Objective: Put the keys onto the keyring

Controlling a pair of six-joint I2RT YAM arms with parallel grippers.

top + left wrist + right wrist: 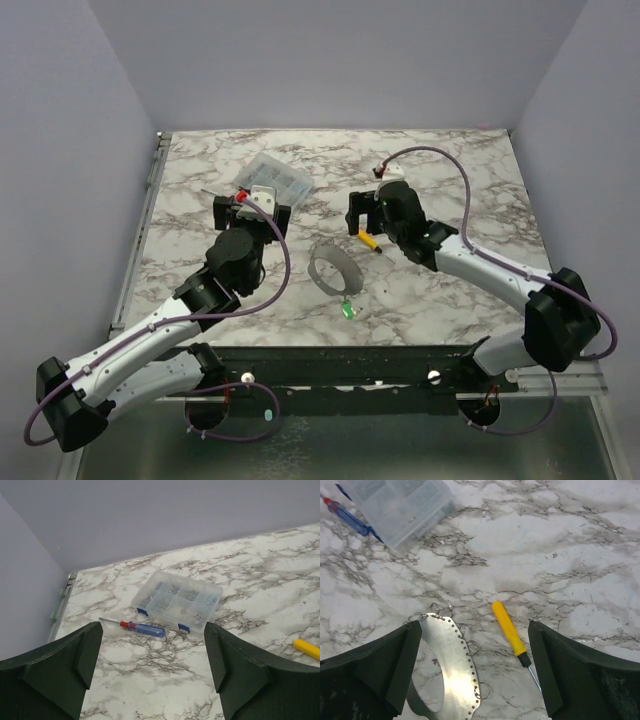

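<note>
The keyring (pixel 335 268) is a pale metal band bent into a loop at mid-table; in the right wrist view the keyring (pixel 452 670) shows a row of holes with small wire rings along its edge. A tiny green key (pixel 348 310) lies at the loop's near side, touching or just beside it. My right gripper (pixel 368 217) hovers open over the band's far end and a yellow screwdriver; in its own view the right gripper (pixel 474 647) holds nothing. My left gripper (pixel 252 207) is open and empty near the clear box; in its wrist view the left gripper (pixel 151 650) has the red-and-blue screwdriver's handle and the box's near edge in sight between its fingers.
A clear compartment box (pixel 278 180) sits at the back left, with a red-and-blue screwdriver (pixel 142 628) just in front of it. The yellow screwdriver (pixel 509 629) lies right of the band. Purple walls enclose the table on three sides.
</note>
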